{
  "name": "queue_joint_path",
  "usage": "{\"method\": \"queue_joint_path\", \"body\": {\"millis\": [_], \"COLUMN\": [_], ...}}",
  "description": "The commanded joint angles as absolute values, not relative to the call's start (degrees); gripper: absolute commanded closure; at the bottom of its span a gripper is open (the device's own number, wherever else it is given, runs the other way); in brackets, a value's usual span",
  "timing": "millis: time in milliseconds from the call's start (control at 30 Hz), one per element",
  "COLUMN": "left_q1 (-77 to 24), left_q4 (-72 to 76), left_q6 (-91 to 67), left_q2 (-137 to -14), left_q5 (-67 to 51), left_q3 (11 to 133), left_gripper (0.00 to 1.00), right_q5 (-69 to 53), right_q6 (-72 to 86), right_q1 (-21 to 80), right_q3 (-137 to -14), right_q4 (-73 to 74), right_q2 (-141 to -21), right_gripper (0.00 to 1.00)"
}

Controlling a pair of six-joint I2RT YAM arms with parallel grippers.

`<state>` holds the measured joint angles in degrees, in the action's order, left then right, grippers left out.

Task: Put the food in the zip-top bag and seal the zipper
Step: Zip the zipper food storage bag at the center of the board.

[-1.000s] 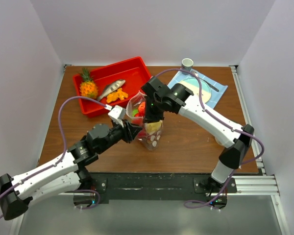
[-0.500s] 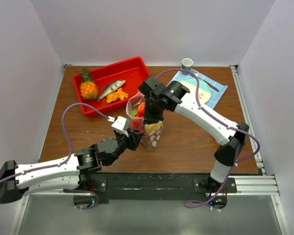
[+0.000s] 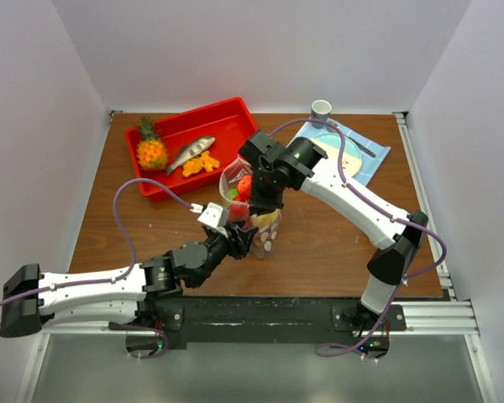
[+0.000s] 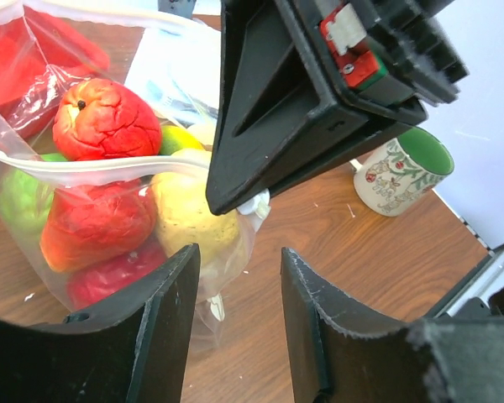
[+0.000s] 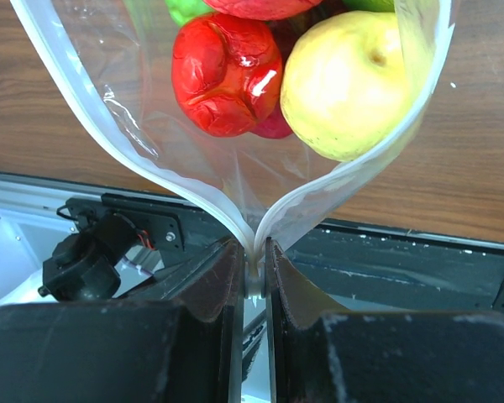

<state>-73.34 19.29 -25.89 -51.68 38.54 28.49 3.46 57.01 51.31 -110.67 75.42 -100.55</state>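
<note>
The clear zip-top bag [image 3: 260,231] stands upright at the table's middle with its mouth spread open. Inside lies the food: a wrinkled red fruit [image 5: 223,75], a yellow one [image 5: 353,84] and a green one [image 5: 181,8]. My right gripper [image 3: 265,200] is above the bag, shut on one end of the zipper [image 5: 164,180], whose two strips meet between its fingers. My left gripper [image 4: 239,256] is level with the right one at the bag's near side, part open, with the bag's edge showing between its fingers. The zipper strip [image 4: 109,170] runs across the fruit in the left wrist view.
A red tray [image 3: 235,105] at the back left holds a pineapple [image 3: 151,151], a fish [image 3: 191,153] and orange pieces. At the back right, a plate [image 3: 344,155] lies on a blue napkin beside a cup [image 3: 321,107]. A patterned mug [image 4: 401,172] shows past the bag.
My left gripper has opened wider and slid right along the bag's near side while its arm drew back toward the table's front. The right gripper keeps its hold on the zipper end.
</note>
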Motion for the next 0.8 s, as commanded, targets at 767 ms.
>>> {"method": "queue_joint_path", "body": {"millis": [767], "left_q1": [-76.5], "left_q4": [31.8], "left_q6": [-22.2], "left_q2": [-59.0], "left_q5": [47.8], "left_q3": [30.1], "left_gripper": [0.82], "right_q5": [3.9], "right_q6": [59.9], "right_q1": [51.1], "right_q3": [-112.9], "right_q4": [78.2], "right_q2": [-100.9], "right_gripper": [1.00]}}
